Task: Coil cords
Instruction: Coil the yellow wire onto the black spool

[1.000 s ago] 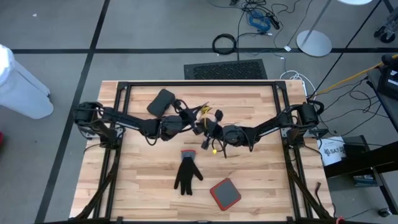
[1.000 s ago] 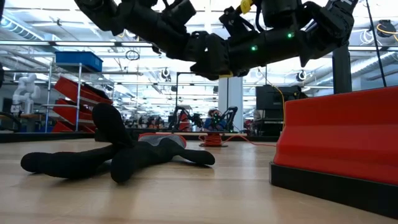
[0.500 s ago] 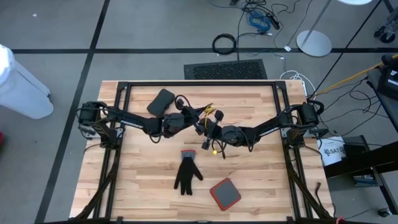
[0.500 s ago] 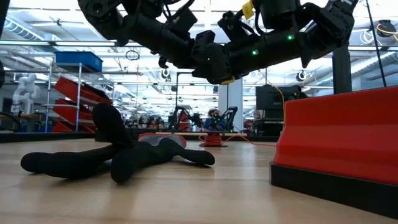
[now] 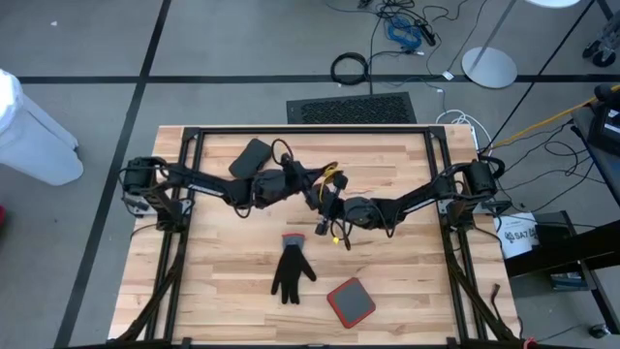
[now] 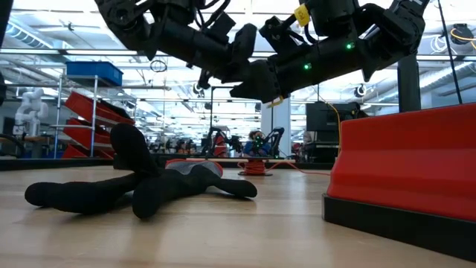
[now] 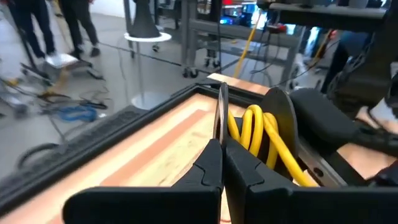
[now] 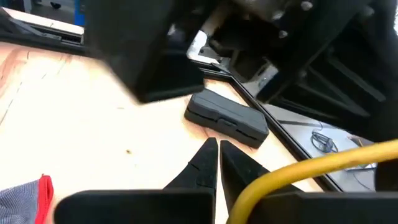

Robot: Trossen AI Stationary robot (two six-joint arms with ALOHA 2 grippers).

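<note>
The left gripper (image 5: 308, 180) has moved slightly toward 3 o'clock since a moment ago. The right gripper (image 5: 327, 202) has stayed where it was. Both hang above the middle of the wooden table (image 5: 387, 281), close together.

The left gripper is pinched tight; its 2 fingers (image 7: 214, 165) press together, with loops of the yellow cord just beside them. The right gripper is pinched tight too, and I cannot tell if it holds any cord.

I count 2 arms, 1 black glove (image 5: 292, 271) at 6 o'clock, 1 red and black box (image 5: 351, 301) at 5 o'clock, and 1 black case (image 5: 251, 159) at 11 o'clock.
</note>
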